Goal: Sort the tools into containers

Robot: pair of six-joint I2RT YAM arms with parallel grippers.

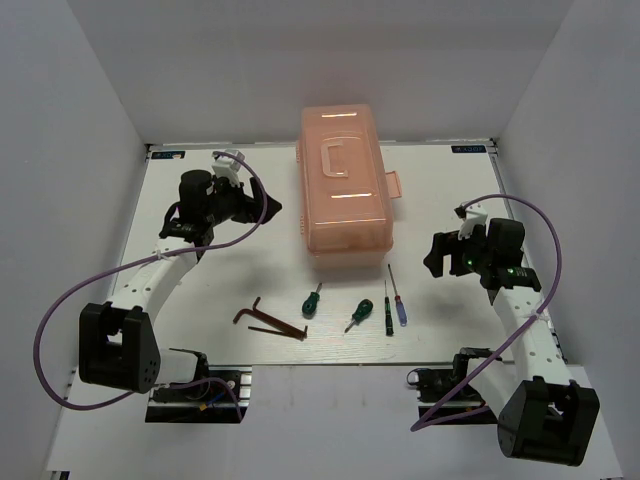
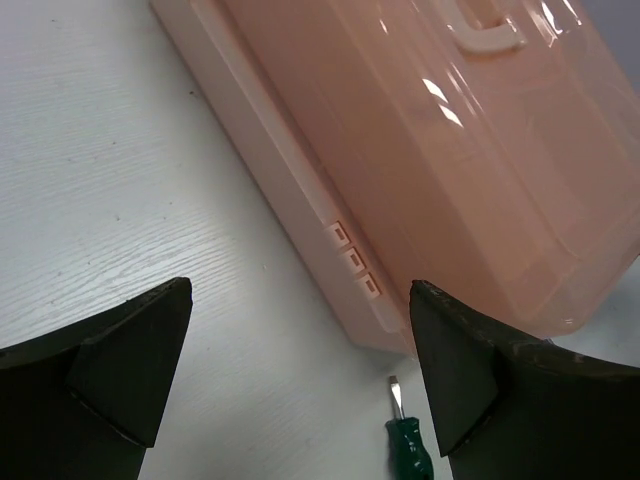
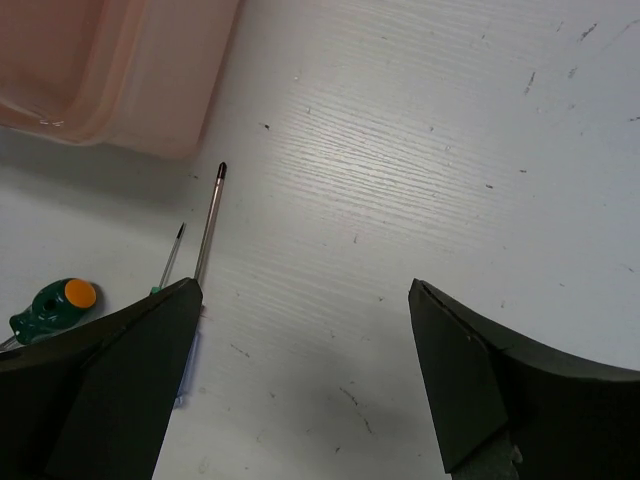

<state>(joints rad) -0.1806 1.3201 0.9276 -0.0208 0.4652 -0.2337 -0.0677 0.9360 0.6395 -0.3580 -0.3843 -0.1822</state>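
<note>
The salmon-pink toolbox (image 1: 345, 185) stands closed at the table's far middle, handle on top; it also shows in the left wrist view (image 2: 430, 150) and the right wrist view (image 3: 110, 60). In front of it lie two brown hex keys (image 1: 268, 320), two green-handled screwdrivers (image 1: 312, 299) (image 1: 358, 314), a dark-handled precision screwdriver (image 1: 387, 310) and a blue-handled one (image 1: 398, 298). My left gripper (image 1: 262, 208) is open and empty, left of the toolbox. My right gripper (image 1: 432, 262) is open and empty, right of the tools. One green screwdriver shows between the left fingers (image 2: 410, 445).
White walls enclose the table on the left, right and back. Purple cables loop from both arms. The toolbox latch tab (image 1: 392, 187) sticks out on its right side.
</note>
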